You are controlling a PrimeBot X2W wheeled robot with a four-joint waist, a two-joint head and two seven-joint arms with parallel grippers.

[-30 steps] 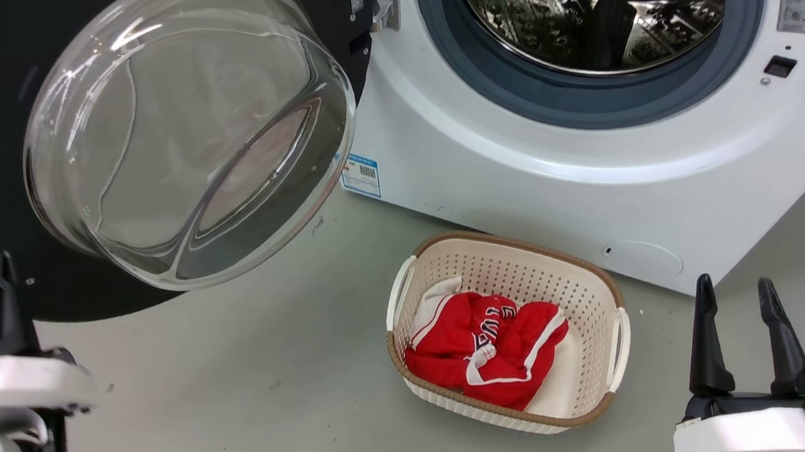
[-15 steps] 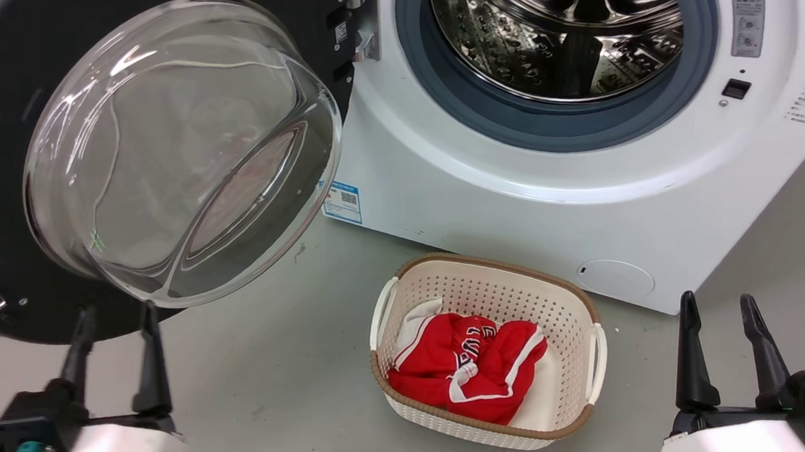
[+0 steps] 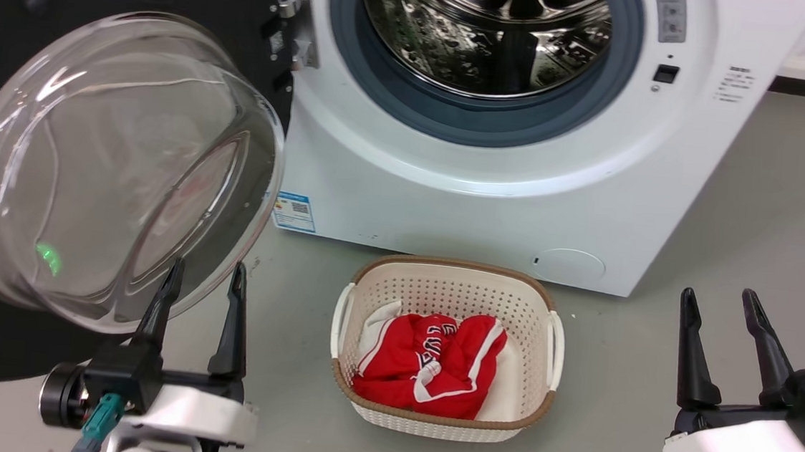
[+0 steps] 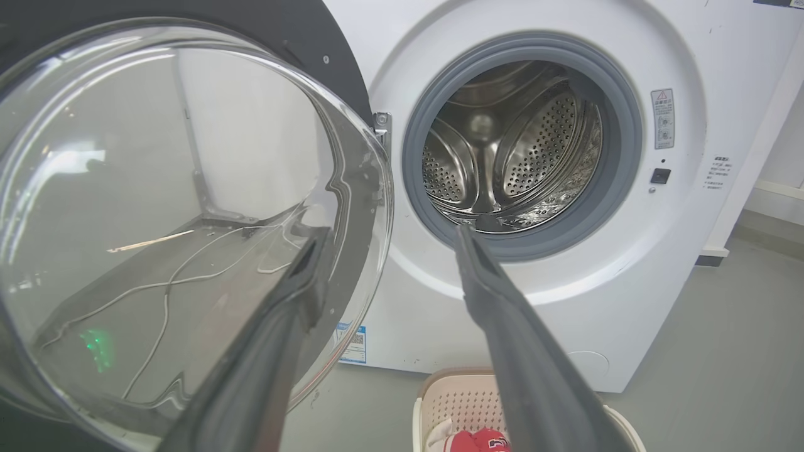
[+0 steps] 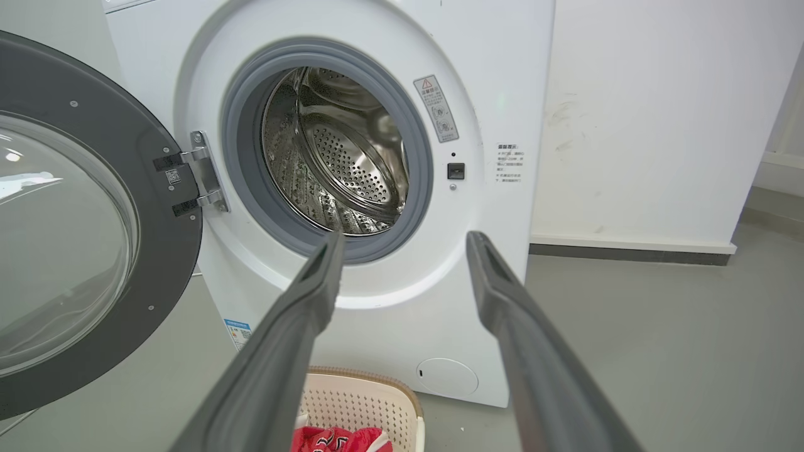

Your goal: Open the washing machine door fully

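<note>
The washing machine door (image 3: 113, 160), a black disc with a bulging glass bowl, stands swung out to the left on its hinge (image 3: 293, 13). The white washing machine (image 3: 462, 195) shows its open steel drum (image 3: 482, 31) and grey-blue gasket. My left gripper (image 3: 206, 272) is open and holds nothing. Its fingertips overlap the bowl's lower right rim; I cannot tell whether they touch. In the left wrist view that gripper (image 4: 391, 233) points between the door (image 4: 176, 207) and the drum (image 4: 509, 150). My right gripper (image 3: 719, 297) is open and empty, low on the right, off the machine's right corner.
A cream perforated basket (image 3: 452, 280) holding a red garment (image 3: 427, 364) sits on the grey floor in front of the machine, between my two grippers. A white wall (image 5: 659, 113) with a dark skirting line runs to the right of the machine.
The head camera has shifted, sliding the scene left and down. My left gripper has come from the lower-left corner rightward to the bowl's lower right rim. The right gripper keeps its pose.
</note>
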